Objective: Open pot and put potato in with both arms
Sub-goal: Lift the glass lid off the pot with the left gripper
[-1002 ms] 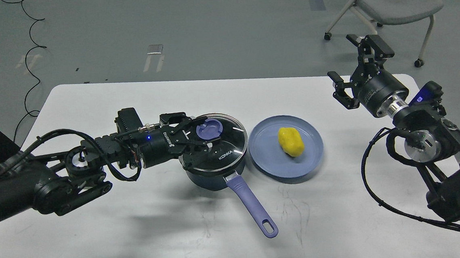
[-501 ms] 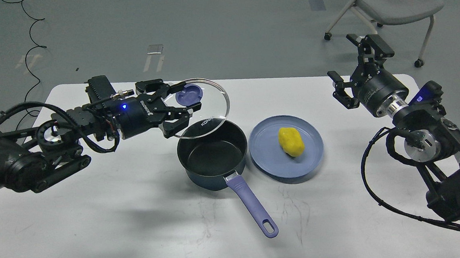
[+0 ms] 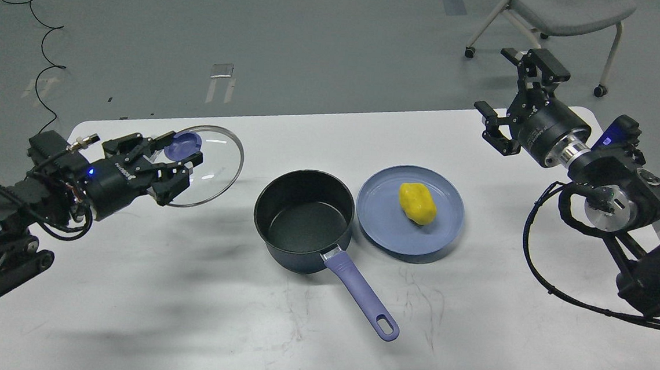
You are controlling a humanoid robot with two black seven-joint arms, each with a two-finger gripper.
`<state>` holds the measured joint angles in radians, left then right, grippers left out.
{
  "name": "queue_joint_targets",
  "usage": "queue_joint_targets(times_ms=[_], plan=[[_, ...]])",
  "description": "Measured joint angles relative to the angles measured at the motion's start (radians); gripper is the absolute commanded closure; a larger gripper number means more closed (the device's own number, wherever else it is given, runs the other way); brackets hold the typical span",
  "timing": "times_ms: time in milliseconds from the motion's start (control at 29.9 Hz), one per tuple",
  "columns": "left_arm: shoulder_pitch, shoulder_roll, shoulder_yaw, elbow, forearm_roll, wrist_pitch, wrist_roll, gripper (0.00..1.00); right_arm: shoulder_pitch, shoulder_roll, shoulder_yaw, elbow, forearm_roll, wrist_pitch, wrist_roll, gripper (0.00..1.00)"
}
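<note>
The dark-blue pot [image 3: 304, 221] stands open at the table's middle, its black inside empty and its lavender handle [image 3: 364, 296] pointing toward the front right. My left gripper [image 3: 177, 163] is shut on the purple knob [image 3: 183, 146] of the glass lid [image 3: 206, 167] and holds it tilted above the table, left of the pot. The yellow potato [image 3: 417, 203] lies on a blue-grey plate [image 3: 385, 229] right of the pot. My right gripper [image 3: 513, 99] is open and empty, raised above the table's far right edge, well away from the potato.
The white table [image 3: 182, 302] has rounded corners. A grey chair on castors [image 3: 557, 15] stands on the floor behind the right arm. Cables lie on the floor at the far left.
My left gripper lifted the lid off the pot and carried it left, away from the pot. The pot's inside now shows. The right arm has barely moved.
</note>
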<state>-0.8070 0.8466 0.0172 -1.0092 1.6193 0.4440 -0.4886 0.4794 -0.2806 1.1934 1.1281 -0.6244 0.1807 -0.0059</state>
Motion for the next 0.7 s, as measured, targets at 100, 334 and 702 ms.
queue_joint_targets(times_ms=[100, 334, 702], plan=[[0.044, 0.000, -0.003, 0.009, -0.008, 0.021, 0.000, 0.46, 0.003, -0.003, 0.000, 0.000, 0.000, 0.000, 0.000, 0.00], [0.099, -0.043, -0.005, 0.073, -0.016, 0.045, 0.000, 0.46, 0.004, -0.006, -0.002, -0.001, 0.000, 0.000, 0.000, 0.00], [0.144, -0.135, 0.001, 0.180, -0.021, 0.045, 0.000, 0.45, 0.004, -0.009, -0.002, -0.001, 0.000, 0.000, 0.000, 0.00]])
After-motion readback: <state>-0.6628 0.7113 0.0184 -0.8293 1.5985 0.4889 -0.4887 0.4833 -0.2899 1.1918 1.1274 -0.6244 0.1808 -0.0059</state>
